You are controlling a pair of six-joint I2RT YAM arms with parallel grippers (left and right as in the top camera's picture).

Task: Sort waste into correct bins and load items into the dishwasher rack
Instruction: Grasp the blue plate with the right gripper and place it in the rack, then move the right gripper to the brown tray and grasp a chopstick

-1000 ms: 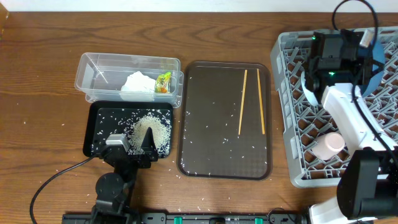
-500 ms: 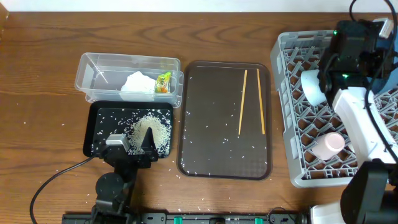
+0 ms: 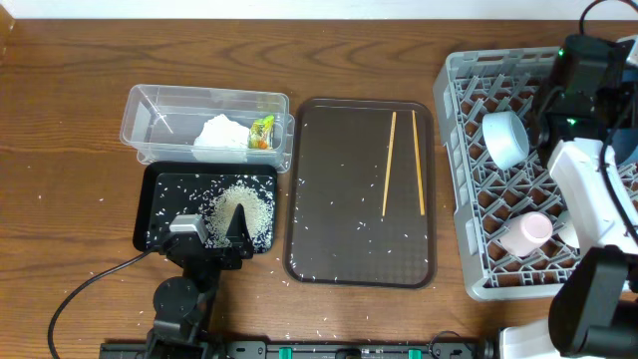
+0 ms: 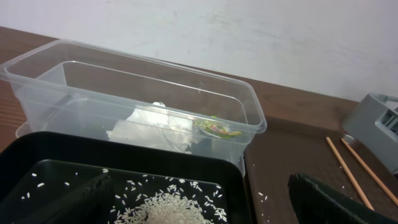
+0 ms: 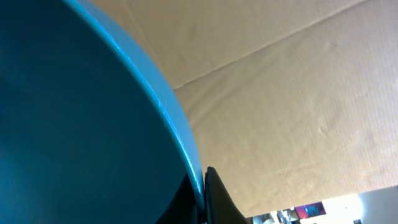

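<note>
The right gripper point(image 5: 204, 186) pinches the blue bowl point(image 5: 74, 124) by its rim above the rack point(image 3: 469, 179); next it likely needs slotting in upright.

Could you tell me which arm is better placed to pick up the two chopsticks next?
Probably left: the left gripper is open over the black tray, beside the brown tray holding the chopsticks. The right gripper is shut on the blue bowl at the rack.
</note>
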